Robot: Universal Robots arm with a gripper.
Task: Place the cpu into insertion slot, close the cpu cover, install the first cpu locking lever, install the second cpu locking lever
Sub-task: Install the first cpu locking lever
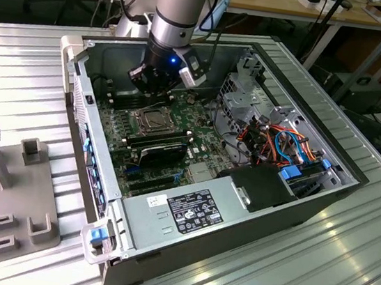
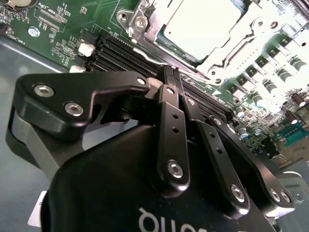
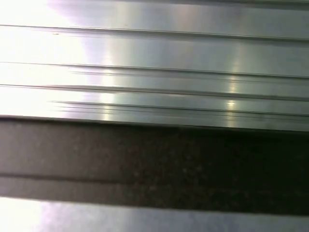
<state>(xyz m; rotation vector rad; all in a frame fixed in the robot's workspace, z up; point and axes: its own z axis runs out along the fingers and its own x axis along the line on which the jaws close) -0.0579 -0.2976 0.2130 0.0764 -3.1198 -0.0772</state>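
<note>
The cpu (image 2: 200,24) lies flat in the insertion slot (image 1: 153,119) on the green motherboard, its pale metal top bright in the second wrist view. The cpu cover (image 2: 145,26), a shiny metal frame, lies down around the chip, which shows through its window. My gripper (image 1: 156,94) hangs just behind the socket in the exterior view, low over the board. In the second wrist view my gripper (image 2: 173,72) has its black fingers (image 2: 166,121) drawn together, tips over the long black memory slots (image 2: 125,53) beside the socket, with nothing seen between them. I cannot make out the locking levers.
The open computer case (image 1: 83,51) walls the board in. A black card (image 1: 164,152), a power supply (image 1: 195,210) and a drive cage with coloured cables (image 1: 281,144) crowd the exterior view's right. A grey fixture (image 1: 3,181) stands on the ribbed aluminium table (image 3: 154,58).
</note>
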